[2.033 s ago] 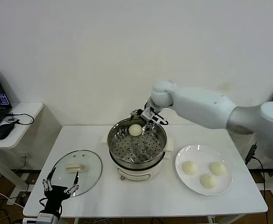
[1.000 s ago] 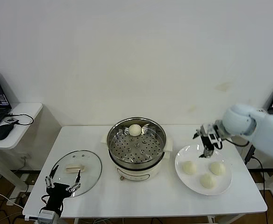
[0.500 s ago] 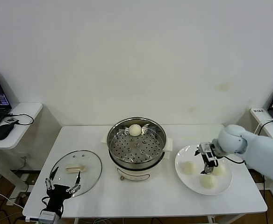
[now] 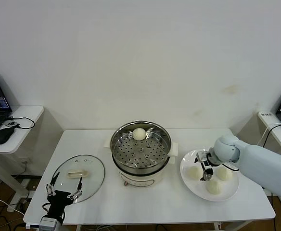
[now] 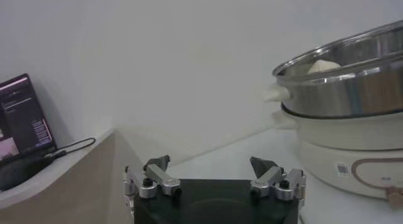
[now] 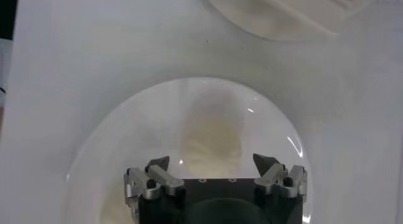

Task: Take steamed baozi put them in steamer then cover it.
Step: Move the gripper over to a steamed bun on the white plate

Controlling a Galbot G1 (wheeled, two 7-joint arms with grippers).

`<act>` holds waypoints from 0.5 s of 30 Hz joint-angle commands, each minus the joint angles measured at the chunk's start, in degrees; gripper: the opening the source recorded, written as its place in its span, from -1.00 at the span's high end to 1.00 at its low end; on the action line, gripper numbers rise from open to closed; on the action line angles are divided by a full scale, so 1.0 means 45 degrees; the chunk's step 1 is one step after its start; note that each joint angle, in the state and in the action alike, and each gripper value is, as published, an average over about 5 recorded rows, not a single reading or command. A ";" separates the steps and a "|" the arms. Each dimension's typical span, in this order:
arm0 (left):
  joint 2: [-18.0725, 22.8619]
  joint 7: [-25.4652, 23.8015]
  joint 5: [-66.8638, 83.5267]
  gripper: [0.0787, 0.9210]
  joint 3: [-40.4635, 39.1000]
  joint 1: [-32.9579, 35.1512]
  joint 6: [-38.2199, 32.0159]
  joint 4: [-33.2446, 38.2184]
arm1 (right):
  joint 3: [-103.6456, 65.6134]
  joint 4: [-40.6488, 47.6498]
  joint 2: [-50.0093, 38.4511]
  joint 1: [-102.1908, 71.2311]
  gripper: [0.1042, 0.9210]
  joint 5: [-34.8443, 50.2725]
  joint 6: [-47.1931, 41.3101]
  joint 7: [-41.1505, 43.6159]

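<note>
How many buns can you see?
4. One bun sits at the back of the steamer. Three are on the white plate: one left, one right, one in front, under the right end effector.

My right arm (image 4: pixel 261 163) is a smooth, pale blue-white shell, fat and rounded, ending in a ball-like wrist joint. My right gripper (image 4: pixel 204 169) is black with silver-grey metal fingers (image 6: pixel 154 175), dark screws at their knuckles and black pointed tips. My left gripper (image 4: pixel 62 193) looks the same: black body, silver links.
</note>
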State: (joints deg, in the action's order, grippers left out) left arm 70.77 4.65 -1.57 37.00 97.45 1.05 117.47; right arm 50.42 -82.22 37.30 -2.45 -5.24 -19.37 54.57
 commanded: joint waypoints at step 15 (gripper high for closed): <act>0.0069 0.0000 -0.0004 -0.77 -0.0013 0.0019 -0.0002 0.0012 | -0.0353 0.0856 0.0902 -0.0503 -0.41 -0.0414 -0.0116 0.0054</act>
State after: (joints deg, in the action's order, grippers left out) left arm 71.06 4.64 -1.58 36.94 97.51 1.04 117.46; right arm 49.16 -79.21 40.52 -4.29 -6.77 -19.79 54.76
